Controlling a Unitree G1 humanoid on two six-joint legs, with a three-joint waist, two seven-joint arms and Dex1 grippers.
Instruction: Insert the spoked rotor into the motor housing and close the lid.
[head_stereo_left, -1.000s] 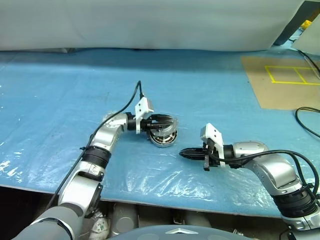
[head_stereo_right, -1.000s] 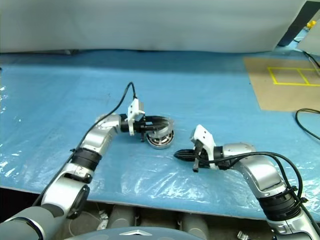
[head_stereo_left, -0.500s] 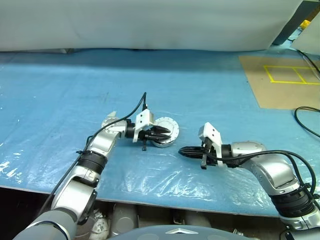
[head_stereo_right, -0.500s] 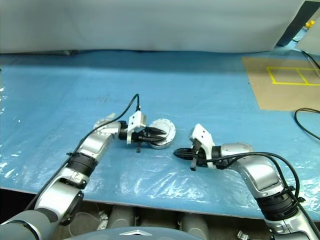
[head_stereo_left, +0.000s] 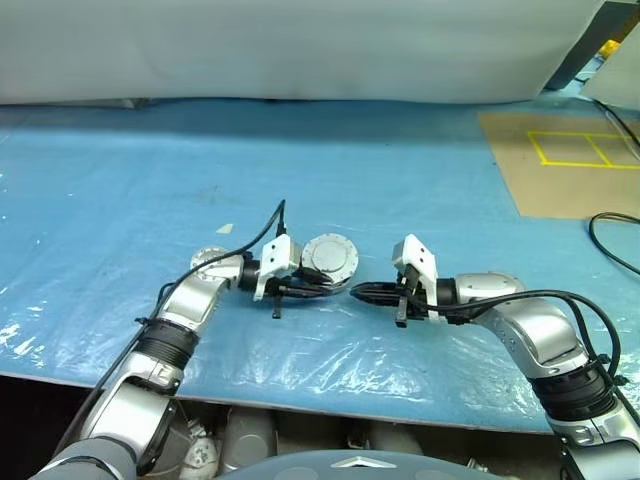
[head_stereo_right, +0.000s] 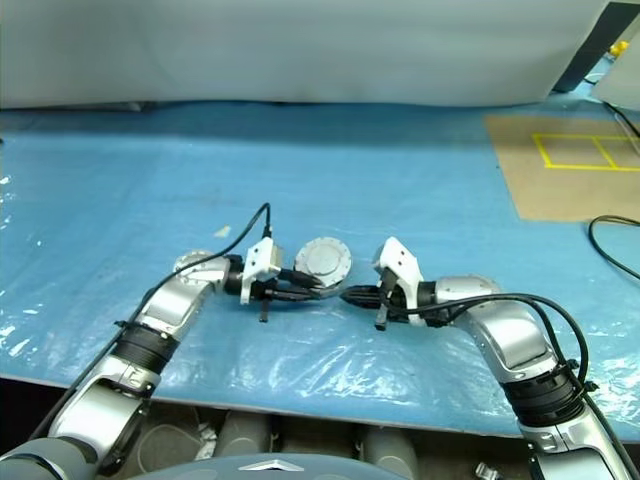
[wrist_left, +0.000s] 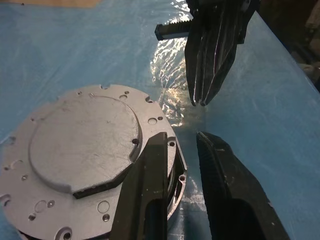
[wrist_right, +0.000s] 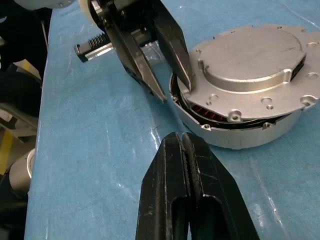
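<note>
The left gripper has its jaws slightly apart, one finger lying over the rim of the lid and nothing clamped between them, while the right gripper, jaws pressed shut and empty, points at the same edge from just beside it. The lid sits on the housing, slightly askew, with red-brown windings showing in the gap beneath, the stack resting on the blue sheet between the two arms. It looks like heavy, stiff, smooth metal that could slip, so the rim seems the safest place to hold or press.
</note>
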